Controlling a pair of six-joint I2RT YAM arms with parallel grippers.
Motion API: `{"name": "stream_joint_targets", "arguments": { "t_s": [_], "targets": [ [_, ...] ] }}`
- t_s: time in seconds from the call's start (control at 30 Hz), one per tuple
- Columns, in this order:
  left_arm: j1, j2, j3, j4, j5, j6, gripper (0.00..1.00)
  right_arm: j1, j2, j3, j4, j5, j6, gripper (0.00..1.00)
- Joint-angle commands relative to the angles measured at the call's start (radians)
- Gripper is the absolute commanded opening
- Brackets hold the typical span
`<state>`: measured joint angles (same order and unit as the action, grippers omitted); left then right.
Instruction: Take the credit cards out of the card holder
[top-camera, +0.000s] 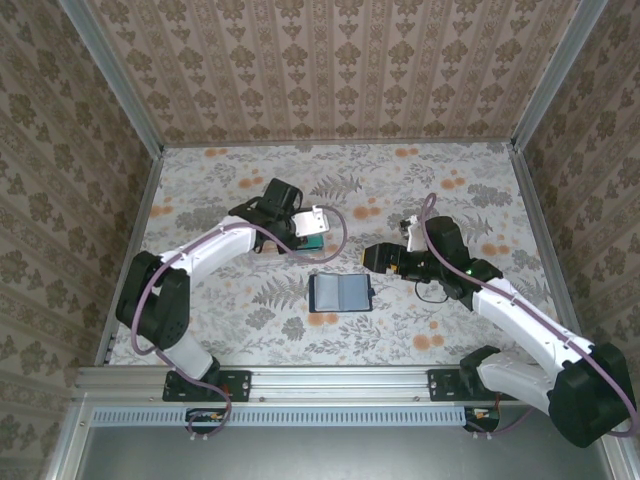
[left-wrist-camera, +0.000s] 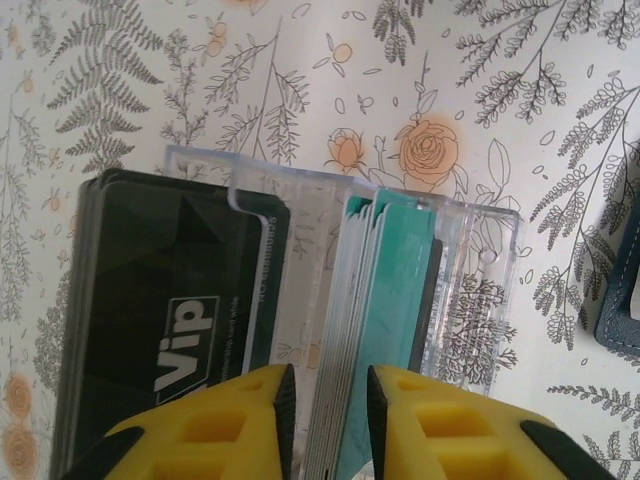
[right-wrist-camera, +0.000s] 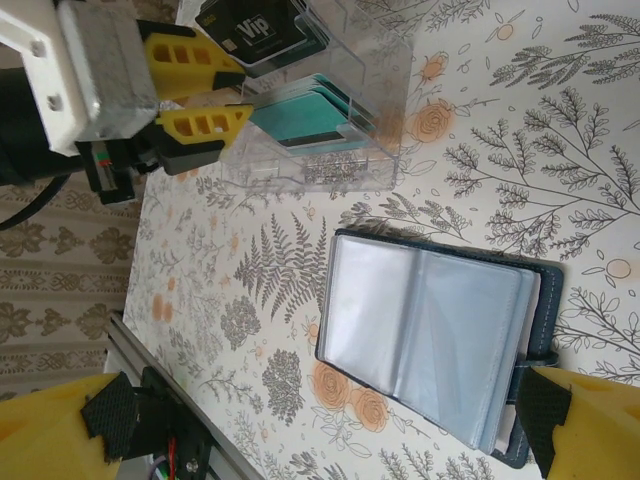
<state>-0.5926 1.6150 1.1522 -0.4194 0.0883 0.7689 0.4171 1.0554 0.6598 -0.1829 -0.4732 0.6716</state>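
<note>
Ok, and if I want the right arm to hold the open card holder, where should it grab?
Grip the card holder by its right-hand cover edge, beside the closing tab, bringing the right gripper in low from the right. It lies open and flat, sleeves up, so a pinch from above likely finds nothing. That edge is nearest the open jaws.

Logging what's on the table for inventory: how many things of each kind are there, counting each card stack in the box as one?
Card holder: 1
Clear box: 1
Dark card stack: 1
Teal card stack: 1
Total: 4
</note>
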Motion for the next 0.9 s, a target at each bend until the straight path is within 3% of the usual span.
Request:
{"name": "stream_joint_targets", "arguments": {
  "t_s": [0.0, 0.2, 0.27, 0.63, 0.77, 0.87],
  "targets": [
    [0.020, -0.089, -0.008, 0.021, 0.052, -0.127, 0.36, 0.005, 0.021, 0.038, 0.007, 0.030, -0.024, 1.00],
    [0.037, -0.222, -0.089, 0.081, 0.082, -0.322, 0.70, 0.016, 0.074, 0.068, -0.022, 0.057, -0.054, 1.00],
    [0.042, -0.275, -0.125, 0.099, 0.078, -0.384, 0.99, 0.026, 0.097, 0.083, -0.036, 0.077, -0.066, 1.00],
    [0.071, -0.659, -0.419, 0.201, -0.162, -0.867, 1.00, 0.037, 0.168, 0.130, -0.073, 0.256, -0.072, 1.00],
    [0.084, -0.844, -0.559, 0.173, -0.320, -1.023, 1.00, 0.038, 0.171, 0.148, -0.109, 0.409, -0.065, 1.00],
    [0.111, -0.961, -0.638, 0.110, -0.366, -1.061, 1.00, 0.038, 0.169, 0.158, -0.142, 0.549, -0.069, 1.00]
  ]
}}
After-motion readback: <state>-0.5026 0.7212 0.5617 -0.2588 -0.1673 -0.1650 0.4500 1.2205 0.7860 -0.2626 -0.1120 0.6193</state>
